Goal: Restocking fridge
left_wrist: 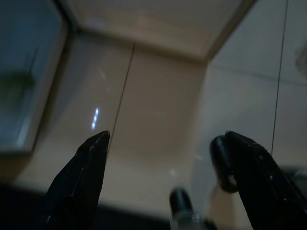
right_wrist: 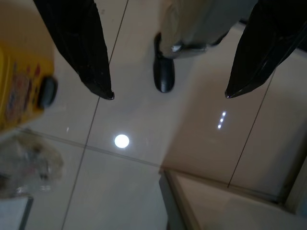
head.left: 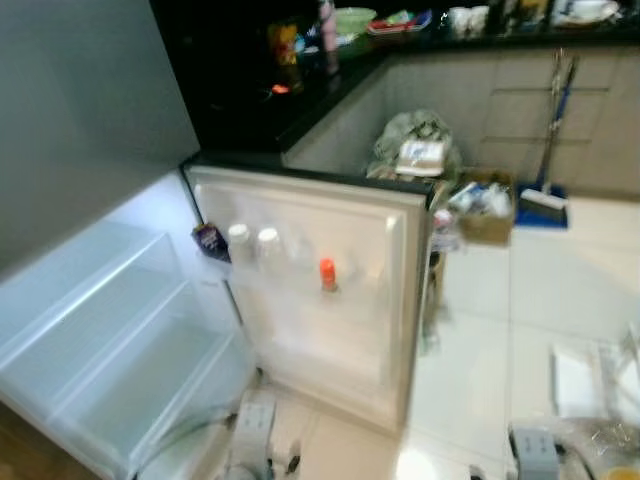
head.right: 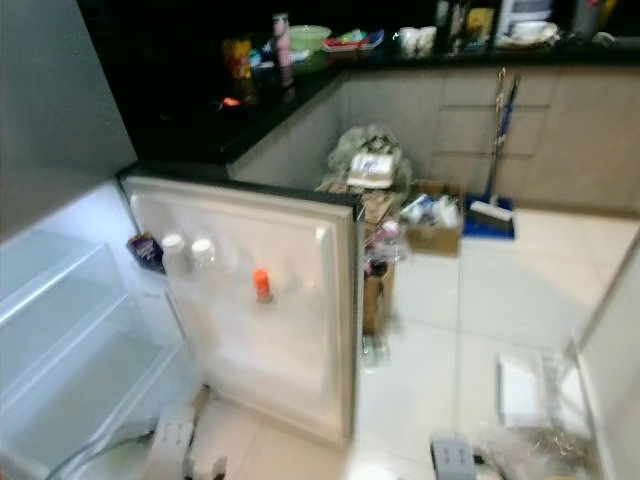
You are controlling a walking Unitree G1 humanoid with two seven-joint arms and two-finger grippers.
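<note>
The small fridge stands open at the left, with mostly bare lit shelves (head.left: 110, 330). Its door (head.left: 390, 300) is swung wide towards me. The door rack holds two white-capped bottles (head.left: 252, 240), an orange-capped bottle (head.left: 328, 274) and a purple packet (head.left: 210, 240). In the left wrist view my left gripper (left_wrist: 163, 143) hangs open over beige floor tiles, with nothing between its fingers. In the right wrist view my right gripper (right_wrist: 168, 96) is open above the floor. Near it are a yellow container (right_wrist: 19, 91) and a crumpled clear bag (right_wrist: 29, 167).
A cardboard box of goods (head.left: 485, 210), a stuffed rubbish bag (head.left: 415, 145) and a broom (head.left: 548, 190) stand by the cabinets behind the door. The dark counter (head.left: 300, 95) carries bottles and dishes. A clear bag and white items (head.left: 590, 400) lie on the floor at the right. A dark shoe (right_wrist: 164, 76) shows near my right gripper.
</note>
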